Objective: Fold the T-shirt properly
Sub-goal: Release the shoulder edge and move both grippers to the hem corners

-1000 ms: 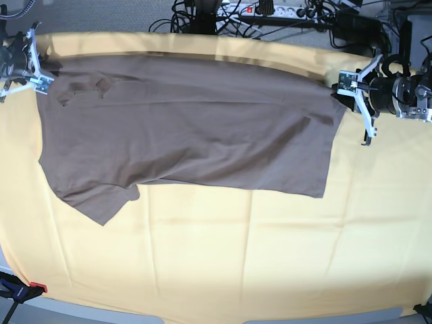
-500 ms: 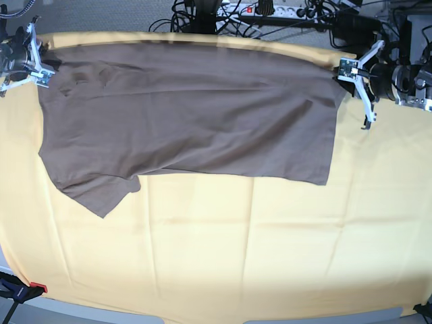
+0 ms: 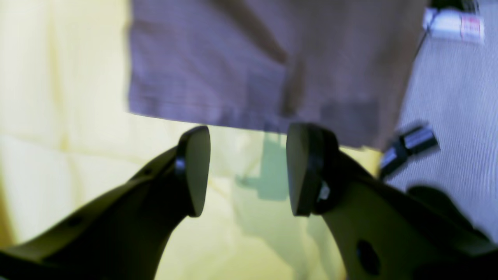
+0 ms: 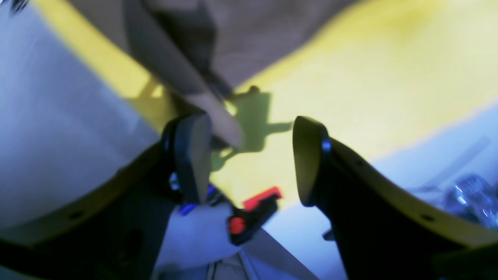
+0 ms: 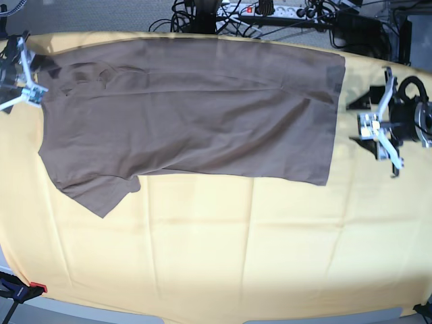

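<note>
Both of my claws have come off the shirt's far corners since half a second ago: my left gripper (image 5: 382, 136) has drawn back over bare yellow, and my right gripper (image 5: 19, 75) is still close by the shirt's other end.

Nearest in my left wrist view, my two pads (image 3: 194, 171) stand well apart with nothing between them, only yellow cloth (image 3: 62, 116) below. Just beyond lies the shirt's straight hem edge. In my right wrist view, those two pads (image 4: 192, 155) are also spread wide and grip nothing, though a fold of the shirt (image 4: 183, 74) runs close by one of them; I cannot tell if it touches. A red-and-black clamp (image 4: 253, 212) shows under them.

One T-shirt (image 5: 196, 115) lies flat on the far half of the one yellow cloth, its long axis running side to side across the table. One sleeve (image 5: 101, 192) points toward the near edge, at my right arm's end. My left arm reaches in from the side, claw pointing mostly down. A power strip (image 5: 270, 9) and cables sit on the floor beyond.
</note>
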Available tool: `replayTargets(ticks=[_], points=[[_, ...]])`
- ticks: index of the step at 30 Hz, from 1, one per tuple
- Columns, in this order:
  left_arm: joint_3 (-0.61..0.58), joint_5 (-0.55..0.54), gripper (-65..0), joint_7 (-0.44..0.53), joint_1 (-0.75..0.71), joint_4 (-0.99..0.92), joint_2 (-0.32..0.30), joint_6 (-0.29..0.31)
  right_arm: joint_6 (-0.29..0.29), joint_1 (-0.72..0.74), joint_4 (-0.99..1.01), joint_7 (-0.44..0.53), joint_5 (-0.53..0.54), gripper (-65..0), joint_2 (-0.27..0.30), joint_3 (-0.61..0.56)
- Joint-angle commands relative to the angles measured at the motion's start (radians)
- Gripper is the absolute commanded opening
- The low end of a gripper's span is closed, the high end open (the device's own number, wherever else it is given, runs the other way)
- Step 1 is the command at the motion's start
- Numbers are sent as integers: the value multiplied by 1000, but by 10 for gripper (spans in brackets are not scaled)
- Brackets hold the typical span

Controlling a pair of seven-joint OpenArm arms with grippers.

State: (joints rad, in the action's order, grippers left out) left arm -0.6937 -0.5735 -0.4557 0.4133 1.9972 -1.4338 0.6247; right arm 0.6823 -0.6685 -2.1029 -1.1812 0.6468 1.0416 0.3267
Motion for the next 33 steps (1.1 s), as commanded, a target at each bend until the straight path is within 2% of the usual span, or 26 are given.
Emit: replayTargets(ticks=[1, 3, 6, 8, 11, 15, 19, 22, 26, 30, 32, 33], points=[[13, -21, -324, 6, 39, -30, -5, -40, -10, 4, -10, 6, -10, -294, 25, 47], [13, -77, -324, 9, 84, -121, 40, -66, -32, 3, -10, 32, -10, -294, 23, 113], [14, -187, -324, 10, 145, -314, 129, -67, -70, 3, -9, 89, -6, -294, 22, 188], [14, -277, -324, 8, 177, -471, 195, -30, -101, 3, -9, 123, -6, -294, 22, 214], [14, -391, -324, -3, 212, -716, 303, 73, -135, 3, -9, 160, -6, -294, 20, 219], [14, -492, -324, -25, 246, -1015, 450, 73, -153, 4, -9, 204, -7, -294, 17, 219], [14, -517, -324, -34, 251, -1210, 581, 73, -153, 4, -9, 210, -8, -294, 17, 219], [14, -537, -324, -148, 249, -1264, 664, 73, -172, 4, -9, 223, -18, -294, 16, 219], [14, -694, -324, -377, 247, -1243, 737, 73, -178, 4, -8, 229, -18, -294, 16, 219], [14, -901, -325, -675, 249, -1166, 771, 73, -178, 4, -8, 244, -18, -294, -10, 219], [14, -910, -325, -783, 250, -1118, 771, 73, -178, 5, -8, 267, -18, -294, -35, 219], [14, -910, -325, -797, 250, -1095, 771, 73, -177, 8, -8, 280, -18, -294, -51, 219]])
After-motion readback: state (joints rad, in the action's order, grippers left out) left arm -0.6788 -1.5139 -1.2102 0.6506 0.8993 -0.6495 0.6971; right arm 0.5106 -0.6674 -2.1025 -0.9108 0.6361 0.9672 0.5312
